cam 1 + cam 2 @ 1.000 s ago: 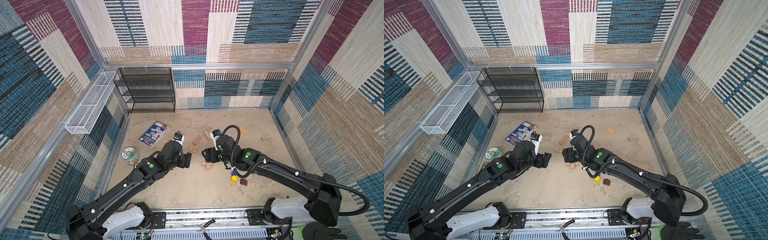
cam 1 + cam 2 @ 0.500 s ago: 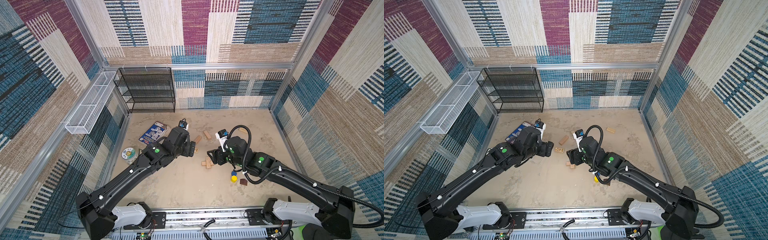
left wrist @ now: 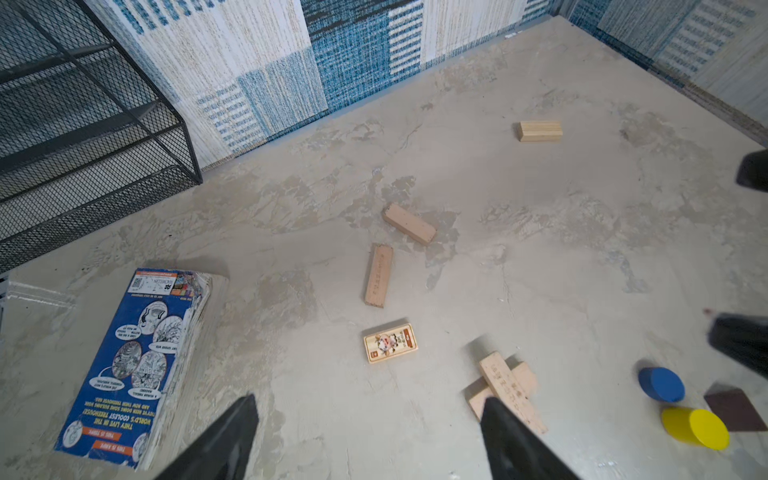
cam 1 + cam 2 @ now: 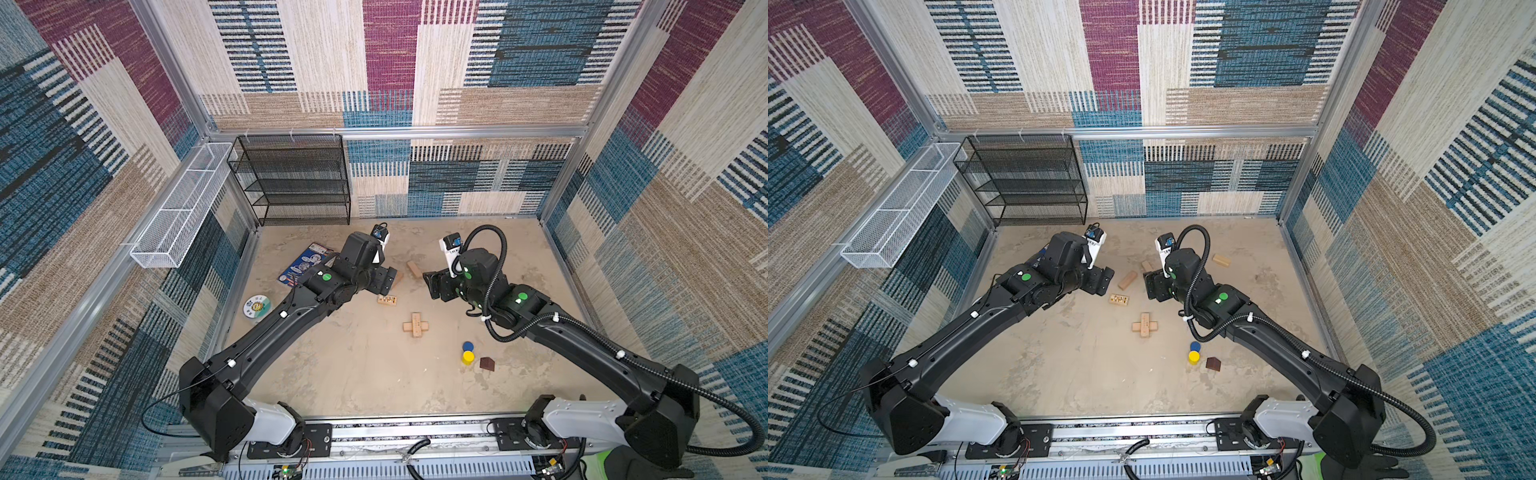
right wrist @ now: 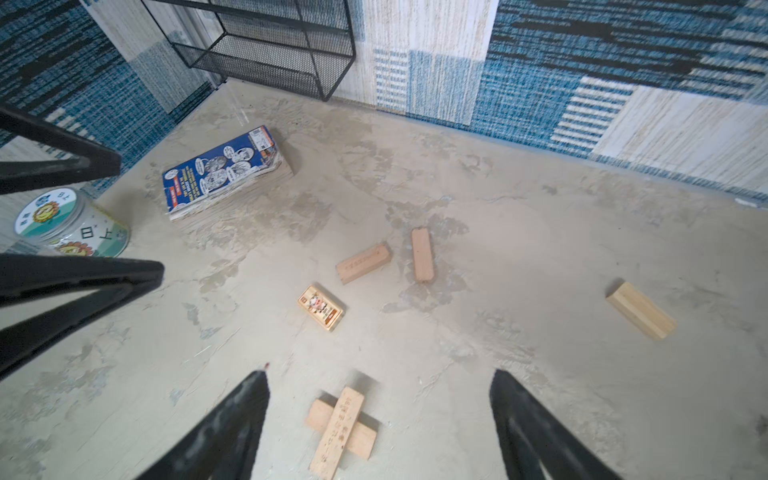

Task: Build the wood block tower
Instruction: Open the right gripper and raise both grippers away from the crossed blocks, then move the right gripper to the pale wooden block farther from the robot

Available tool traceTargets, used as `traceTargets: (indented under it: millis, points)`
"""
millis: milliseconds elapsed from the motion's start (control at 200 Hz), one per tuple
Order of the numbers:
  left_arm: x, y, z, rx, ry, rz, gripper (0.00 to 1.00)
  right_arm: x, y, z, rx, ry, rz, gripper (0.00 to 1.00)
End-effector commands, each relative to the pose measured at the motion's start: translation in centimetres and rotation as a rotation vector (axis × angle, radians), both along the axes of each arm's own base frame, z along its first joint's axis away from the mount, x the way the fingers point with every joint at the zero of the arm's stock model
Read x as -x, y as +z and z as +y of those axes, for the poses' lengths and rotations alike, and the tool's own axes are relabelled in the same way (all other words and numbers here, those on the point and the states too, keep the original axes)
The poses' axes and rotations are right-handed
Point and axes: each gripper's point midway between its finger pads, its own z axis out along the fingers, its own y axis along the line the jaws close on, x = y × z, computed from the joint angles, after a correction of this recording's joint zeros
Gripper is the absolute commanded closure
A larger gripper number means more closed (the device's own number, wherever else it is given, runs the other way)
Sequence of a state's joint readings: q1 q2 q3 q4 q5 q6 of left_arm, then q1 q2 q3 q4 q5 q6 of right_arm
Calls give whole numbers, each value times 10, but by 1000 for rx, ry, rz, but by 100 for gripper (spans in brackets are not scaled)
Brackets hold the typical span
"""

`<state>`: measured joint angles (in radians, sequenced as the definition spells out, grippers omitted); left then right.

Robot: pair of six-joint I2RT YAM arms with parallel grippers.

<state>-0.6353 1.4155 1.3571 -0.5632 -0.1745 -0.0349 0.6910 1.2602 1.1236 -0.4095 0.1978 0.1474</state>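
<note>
In both top views the table [image 4: 353, 386] is lying mostly bare toward the near rail, leaving wide room in front of the arms. The black wire rack [image 4: 295, 178] is crowding the far left corner, and the blue printed booklet [image 4: 305, 262] and round jar [image 4: 257, 307] are sitting along the left edge. The left gripper [image 4: 388, 281] and right gripper [image 4: 430, 284] are hovering apart, facing each other across the middle, each with jaws spread and nothing in them. The tower [image 4: 415, 326] is standing nearer the rail than both, clear on every side: two pale bars crossed, one resting on the other. The blue disc [image 4: 468, 345], yellow cylinder [image 4: 468, 356] and dark-brown house-shaped piece [image 4: 487, 364] are clustering to its right, well inside the right wall. In the left wrist view the fingers [image 3: 232, 436] are gaping over bare table; the printed bar [image 3: 390, 343] is lying flat near the tower, two loose bars [image 3: 379, 274] are lying beyond it, and a fourth bar [image 3: 539, 131] is lying alone toward the far wall. In the right wrist view the tower [image 5: 340, 428] is showing between the spread fingers [image 5: 232, 424], apart from both, its upper bar bearing faint marks, possibly stamped lettering.
</note>
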Motion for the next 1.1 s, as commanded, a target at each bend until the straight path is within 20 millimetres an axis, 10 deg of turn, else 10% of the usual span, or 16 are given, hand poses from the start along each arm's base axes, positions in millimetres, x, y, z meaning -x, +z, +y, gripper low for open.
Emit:
traceTargets:
  millis: [0, 431, 686, 1097]
  points:
    - [-12, 8, -15, 55, -90, -49, 11, -8, 5, 3, 60, 63, -48, 14]
    - [-20, -8, -36, 148, -198, 22, 11, -64, -27, -66, 37, -304, 57, 0]
    - [-14, -15, -35, 148, -185, 85, 10, -89, -39, -35, 30, -198, 118, 0]
    - [-15, -21, -18, 81, -111, 123, 9, -128, -65, -2, 85, -73, 122, 44]
